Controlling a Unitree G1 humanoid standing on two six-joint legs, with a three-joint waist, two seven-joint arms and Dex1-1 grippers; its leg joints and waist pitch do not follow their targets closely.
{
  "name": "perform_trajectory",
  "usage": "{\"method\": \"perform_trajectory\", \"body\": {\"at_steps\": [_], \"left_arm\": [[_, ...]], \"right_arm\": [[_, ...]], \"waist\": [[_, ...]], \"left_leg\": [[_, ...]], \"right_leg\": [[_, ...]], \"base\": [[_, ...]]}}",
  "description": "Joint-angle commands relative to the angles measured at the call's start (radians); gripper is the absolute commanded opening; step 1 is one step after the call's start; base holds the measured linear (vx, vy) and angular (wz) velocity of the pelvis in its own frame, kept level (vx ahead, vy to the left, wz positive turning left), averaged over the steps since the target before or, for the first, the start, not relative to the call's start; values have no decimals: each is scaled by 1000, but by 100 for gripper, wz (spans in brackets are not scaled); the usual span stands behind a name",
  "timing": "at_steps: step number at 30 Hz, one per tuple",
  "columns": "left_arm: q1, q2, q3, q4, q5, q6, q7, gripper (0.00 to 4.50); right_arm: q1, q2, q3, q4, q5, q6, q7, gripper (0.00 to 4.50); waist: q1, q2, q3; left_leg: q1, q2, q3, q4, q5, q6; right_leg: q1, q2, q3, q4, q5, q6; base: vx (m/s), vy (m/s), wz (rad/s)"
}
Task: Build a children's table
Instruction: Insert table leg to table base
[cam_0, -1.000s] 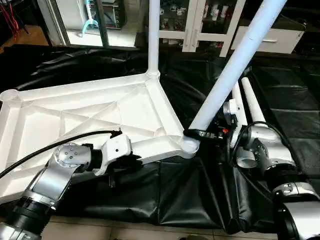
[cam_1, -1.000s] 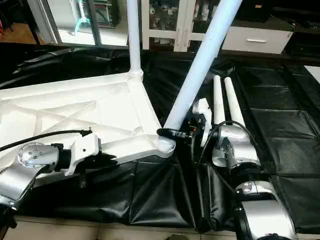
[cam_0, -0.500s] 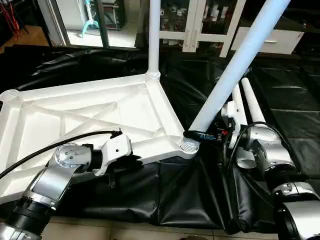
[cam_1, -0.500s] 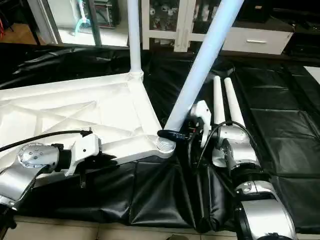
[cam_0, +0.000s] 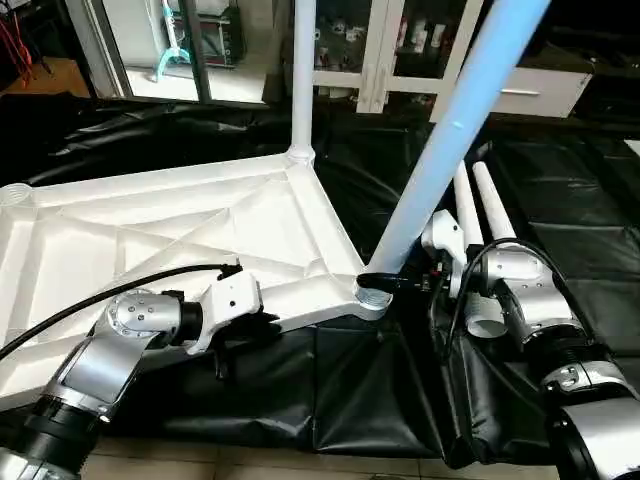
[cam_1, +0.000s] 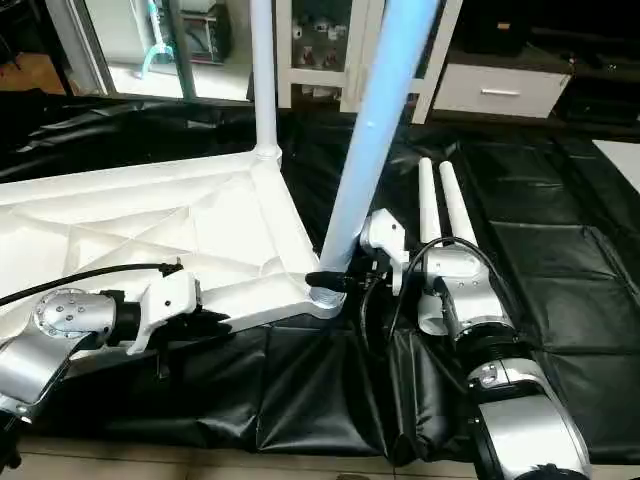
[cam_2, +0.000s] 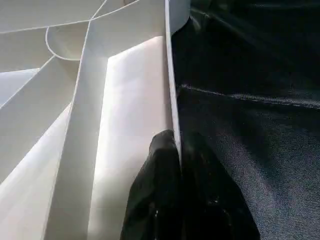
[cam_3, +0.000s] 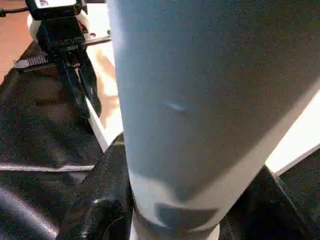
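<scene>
1. The tabletop (cam_0: 190, 225) lies upside down at ten o'clock on the black surface (cam_0: 590, 230); the left gripper (cam_2: 175, 165) has its jaws clamped on its thin rim.
2. The right gripper (cam_0: 392, 283) jaws hug the leg (cam_0: 430, 170) just above the near corner socket (cam_0: 372, 298); it is probably not seated.
3. Light, stiff, slick plastic: grip the leg low.

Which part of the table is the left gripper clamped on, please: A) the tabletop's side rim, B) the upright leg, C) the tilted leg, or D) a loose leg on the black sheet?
A: the left gripper is shut on the thin side rim of the tabletop, one finger either side.
</scene>
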Motion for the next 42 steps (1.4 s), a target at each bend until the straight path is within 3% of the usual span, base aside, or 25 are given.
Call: {"method": "perform_trajectory", "body": {"at_steps": [1, 7, 17, 26, 31, 38, 40, 41, 42], "left_arm": [[13, -7, 3, -10, -25, -10, 3, 0], [13, -9, 3, -11, -23, -6, 3, 0], [17, -10, 5, -13, -19, -6, 6, 0], [15, -10, 5, -8, -17, -8, 2, 0], [13, -10, 4, -5, -14, -11, 0, 0], [12, -10, 2, -8, -12, -8, -3, 0], [12, -10, 2, -9, -12, -8, -3, 0], [13, -10, 1, -9, -12, -8, -3, 0], [14, -10, 1, -9, -11, -8, -3, 0]], "right_arm": [[68, -5, 63, 150, -94, 160, -17, 186], [47, 11, 17, 179, -42, 260, -39, 186], [64, 4, -3, 157, -25, 309, -44, 186], [108, -1, -5, 120, -32, 250, -73, 186], [119, -31, 63, 110, -129, 117, -109, 186], [130, -20, 71, 91, -120, 133, -96, 186], [131, -21, 75, 91, -120, 132, -91, 186], [132, -22, 81, 95, -121, 127, -88, 186], [134, -23, 86, 98, -123, 124, -85, 186]], "waist": [[-5, 6, -22], [-5, 1, -22], [-2, 2, -22], [-5, 4, -21], [-6, 5, -20], [-12, 8, -20], [-13, 7, -19], [-14, 2, -23], [-13, 5, -22]], "left_leg": [[5, 68, -35, -95, -261, 47], [7, 71, -37, -99, -292, 28], [6, 71, -36, -100, -292, 27], [6, 71, -37, -104, -304, 24], [8, 71, -39, -107, -333, 13], [10, 72, -42, -114, -364, 1], [13, 71, -41, -114, -383, -1], [12, 71, -40, -112, -379, 1], [11, 71, -41, -113, -374, 2]], "right_leg": [[17, -66, 50, -86, -315, -233], [14, -67, 50, -90, -350, -219], [11, -70, 51, -94, -365, -216], [9, -69, 51, -97, -365, -211], [4, -70, 51, -102, -400, -197], [4, -68, 51, -105, -393, -191], [1, -67, 52, -107, -396, -191], [5, -68, 52, -106, -396, -191], [4, -70, 53, -107, -394, -193]], "base": [[0, 0, 0], [0, 0, 0], [0, 0, 0], [0, 0, 0], [0, 0, 0], [0, 0, 0], [0, 0, 0], [0, 0, 0], [0, 0, 0]]}}
